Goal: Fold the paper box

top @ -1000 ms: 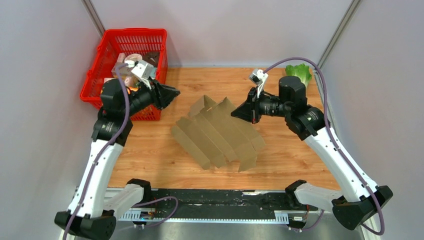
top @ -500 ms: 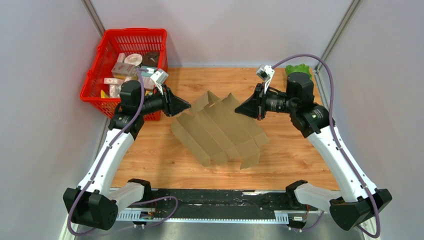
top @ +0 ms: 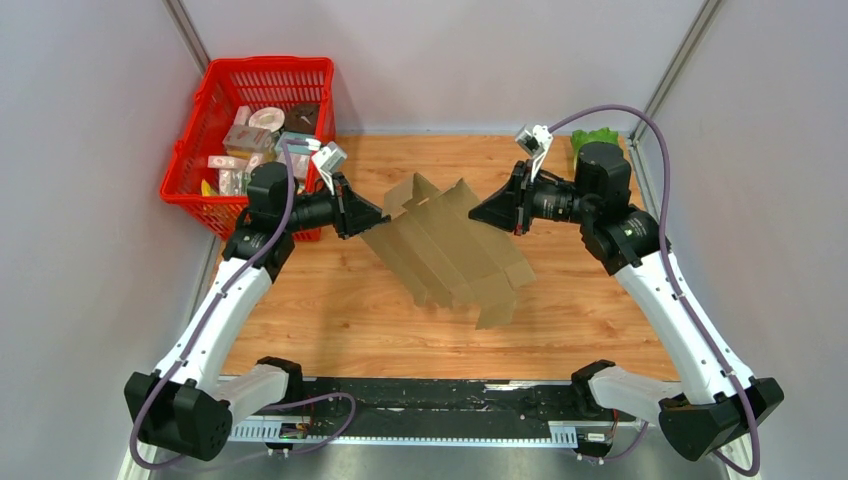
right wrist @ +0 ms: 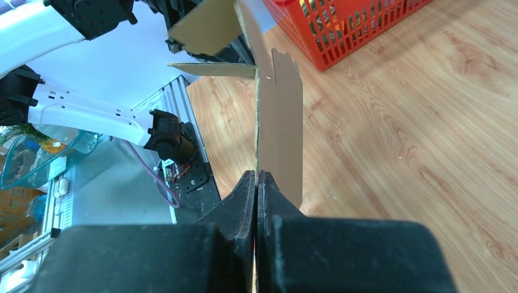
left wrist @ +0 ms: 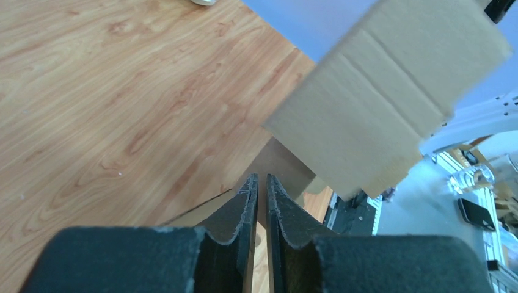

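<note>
The paper box [top: 450, 250] is a flat brown cardboard sheet with creased flaps, raised off the wooden table and hanging at a slant between both arms. My right gripper [top: 475, 217] is shut on its upper right edge. In the right wrist view the sheet [right wrist: 281, 122] runs edge-on straight out from the closed right gripper [right wrist: 256, 174]. My left gripper [top: 378, 218] is at the sheet's left corner. In the left wrist view the left gripper [left wrist: 259, 177] keeps a thin slit, with a flap [left wrist: 385, 91] ahead. Whether cardboard sits in that slit is unclear.
A red basket [top: 190, 140] with several small printed packages stands at the back left, just behind the left arm, and shows in the right wrist view [right wrist: 342, 36]. A green leafy item [top: 600, 143] lies at the back right corner. Grey walls enclose the table.
The left arm swung right from the basket to the sheet's left corner and its jaws narrowed. The right gripper stayed shut and rose slightly, and the sheet tilted up off the table.
</note>
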